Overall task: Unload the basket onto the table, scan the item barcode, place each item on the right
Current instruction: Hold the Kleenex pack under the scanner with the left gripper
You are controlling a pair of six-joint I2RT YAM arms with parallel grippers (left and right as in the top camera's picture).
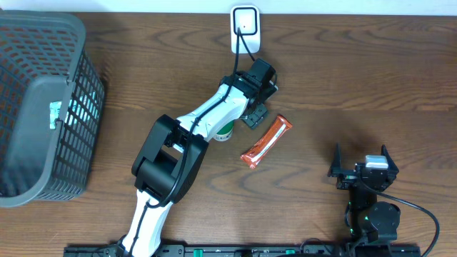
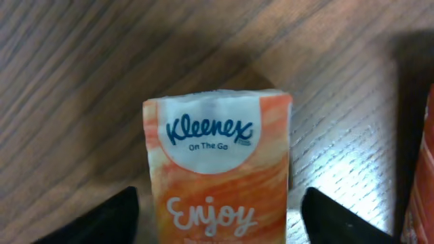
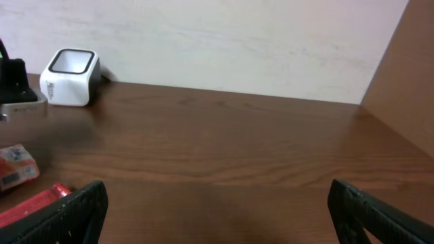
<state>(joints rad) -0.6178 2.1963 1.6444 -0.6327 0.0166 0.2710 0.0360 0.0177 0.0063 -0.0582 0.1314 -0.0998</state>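
Note:
An orange and white Kleenex tissue pack [image 2: 218, 156] lies flat on the wooden table. My left gripper [image 2: 218, 207] is open around it, with a black finger on each side and a gap between each finger and the pack. From overhead the left gripper [image 1: 255, 114] sits just below the white barcode scanner [image 1: 244, 25] and hides the pack. The scanner [image 3: 70, 68] also shows at the far left of the right wrist view. My right gripper [image 1: 360, 153] rests open and empty near the table's front right, its open fingers [image 3: 218, 196] framing bare table.
A red snack bar [image 1: 266, 141] lies just right of the left gripper; its edge [image 2: 426, 169] shows in the left wrist view. A green and white container [image 1: 225, 132] stands under the left forearm. A dark mesh basket [image 1: 43, 107] fills the left side.

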